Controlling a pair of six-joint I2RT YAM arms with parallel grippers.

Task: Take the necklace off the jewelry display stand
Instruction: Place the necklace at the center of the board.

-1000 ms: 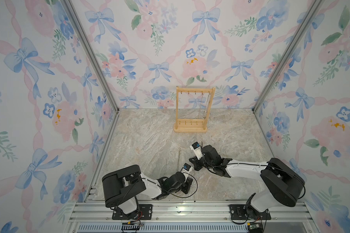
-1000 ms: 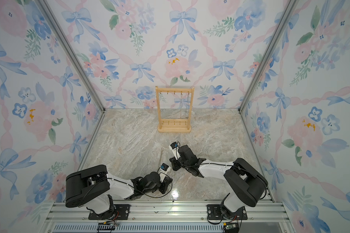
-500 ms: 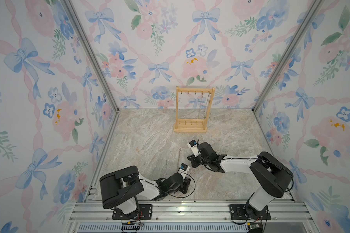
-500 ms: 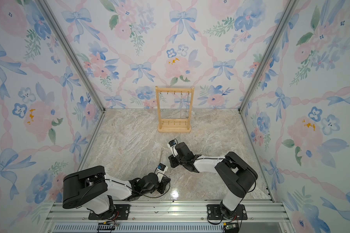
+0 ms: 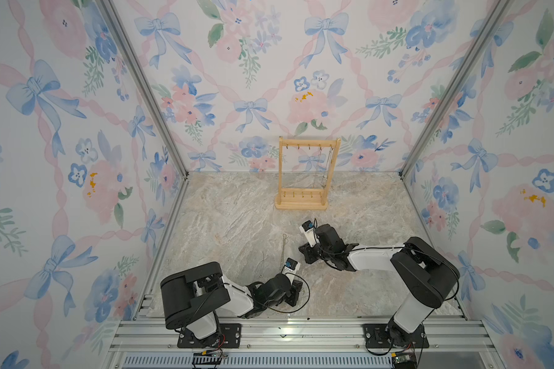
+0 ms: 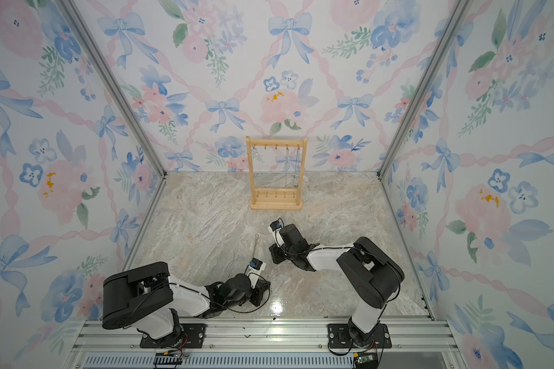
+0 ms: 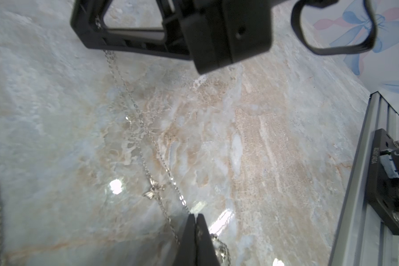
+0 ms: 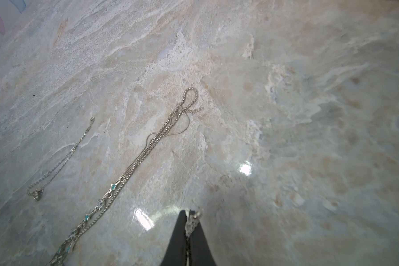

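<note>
Top views, stand: the stand (image 5: 301, 204) (image 6: 275, 205) is upright at the far middle of the table (image 5: 237, 217), well apart from both arms.
Top views, hooks: two thin hanging chains (image 5: 321, 166) drop from the right end of its top bar. The other hooks look bare.
Top views, table: loose chains (image 5: 283, 252) lie near the middle, between the stand and the near rail.
Top views, arms: the left gripper (image 5: 295, 292) is low by the near edge. The right gripper (image 5: 306, 254) is a little farther in, just right of the loose chains.
Left wrist, tool: the jaws are pressed together. A fine necklace (image 7: 153, 192) with a butterfly charm runs across the table to the tips and seems pinched there, though the contact sits at the frame's edge.
Right wrist, tool: the jaws are closed on a short bit of silver necklace (image 8: 192, 220), low over the table, with the loose chains (image 8: 148, 147) stretched out ahead.
Done: the necklace is off the stand and down at table height, and other chains lie there too.
Left: set it down and let go. The hanging chains are not yet off their hooks, if they too must come off.
</note>
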